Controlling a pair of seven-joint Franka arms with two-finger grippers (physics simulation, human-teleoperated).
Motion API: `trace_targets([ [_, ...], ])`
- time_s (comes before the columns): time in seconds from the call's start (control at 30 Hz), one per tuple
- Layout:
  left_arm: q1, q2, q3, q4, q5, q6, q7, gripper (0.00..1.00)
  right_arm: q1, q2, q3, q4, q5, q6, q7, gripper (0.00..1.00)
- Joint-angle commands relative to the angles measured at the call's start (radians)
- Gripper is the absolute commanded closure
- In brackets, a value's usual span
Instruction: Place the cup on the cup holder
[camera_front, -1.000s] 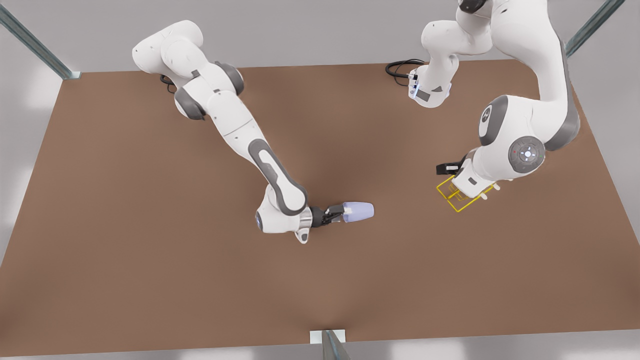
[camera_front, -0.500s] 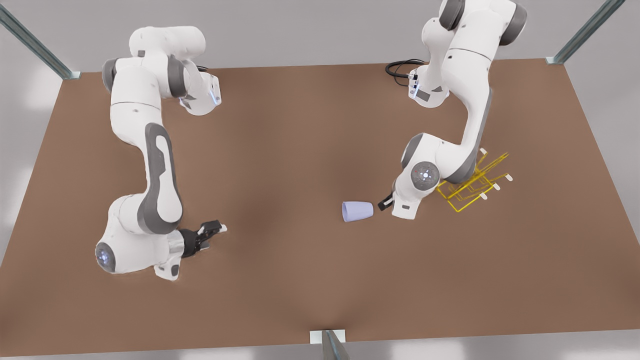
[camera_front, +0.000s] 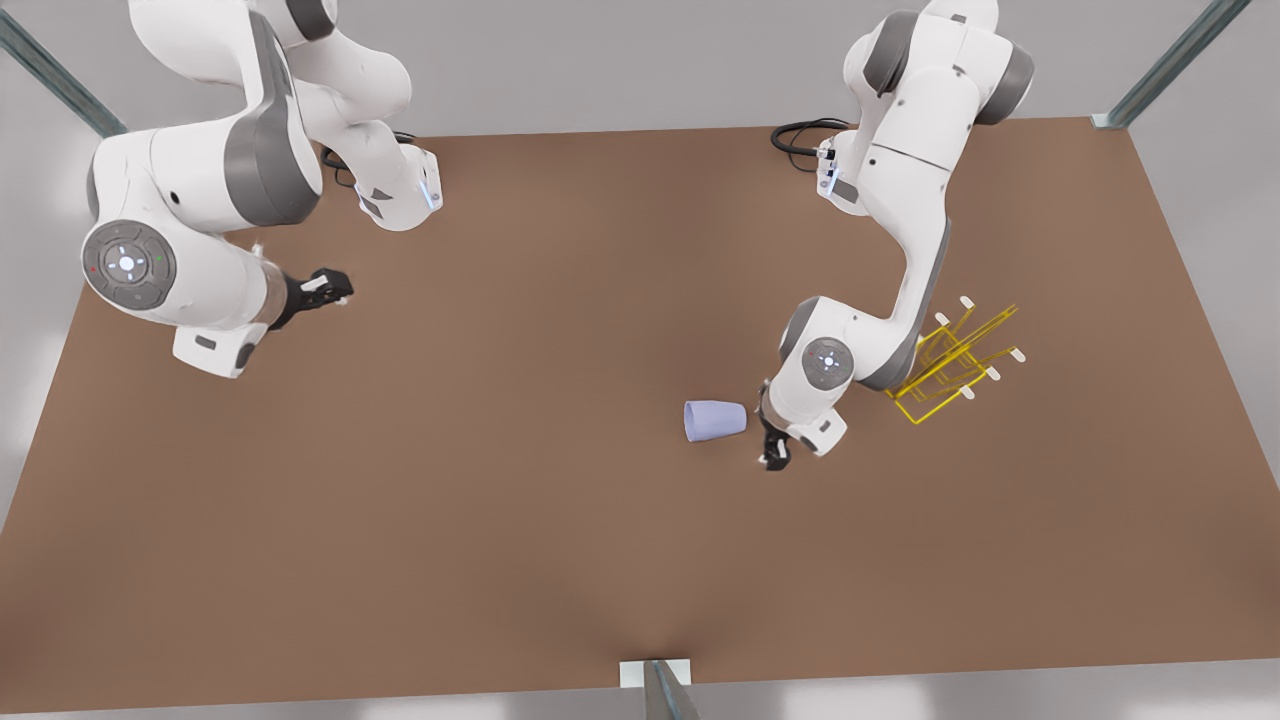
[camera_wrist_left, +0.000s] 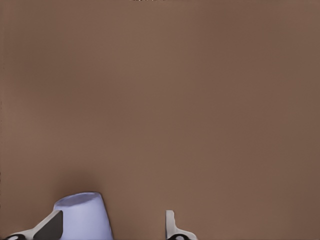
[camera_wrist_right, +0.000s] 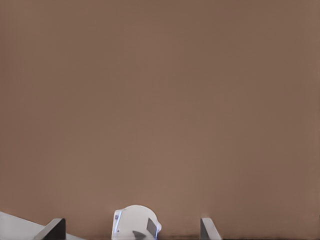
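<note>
The lavender-blue cup (camera_front: 715, 420) lies on its side on the brown table, mouth toward the front view's left. My left gripper (camera_front: 775, 452) hangs just beside the cup's narrow end, on the front view's right, and is open. In the left wrist view the cup (camera_wrist_left: 85, 217) lies beyond one finger (camera_wrist_left: 50, 227), not inside the open left gripper (camera_wrist_left: 114, 214). The yellow wire cup holder (camera_front: 955, 365) stands behind that arm, partly hidden by it. My right gripper (camera_front: 332, 290) waits open and empty at the front view's far left, seen also as the right gripper (camera_wrist_right: 132, 220) in its wrist view.
A black cable (camera_front: 800, 135) coils at the left arm's base near the table's far edge. The right arm's base (camera_front: 400, 200) stands at the far left and shows in the right wrist view as a white base (camera_wrist_right: 136, 222). A metal post (camera_front: 660, 690) rises at the near edge.
The right gripper let go of the cup and withdrew to the front view's far left. The left arm came off the cup holder and swung its gripper down beside the cup.
</note>
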Motion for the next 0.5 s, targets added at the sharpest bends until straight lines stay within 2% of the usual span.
trace_targets([
  [0.0, 0.001, -0.009, 0.000, -0.036, 0.003, 0.037, -0.732, 0.00, 0.001, 0.001, 0.000, -0.002, -0.025, 0.006, 0.270, 0.00],
  [0.1, -0.017, -0.031, 0.000, -0.092, 0.004, 0.023, -0.614, 0.00, 0.001, 0.001, 0.000, 0.000, -0.025, 0.006, 0.270, 0.00],
  [0.23, -0.105, -0.016, -0.001, -0.088, 0.006, 0.012, -0.447, 0.00, 0.003, 0.003, 0.000, -0.002, -0.023, 0.005, 0.268, 0.00],
  [0.4, -0.123, 0.077, -0.001, 0.001, 0.006, 0.017, -0.424, 0.00, 0.006, 0.003, 0.000, -0.002, -0.022, 0.005, 0.271, 0.00],
  [0.47, -0.120, 0.075, -0.001, 0.001, 0.004, 0.017, -0.422, 0.00, 0.008, 0.004, 0.000, -0.002, -0.022, 0.005, 0.271, 0.00],
])
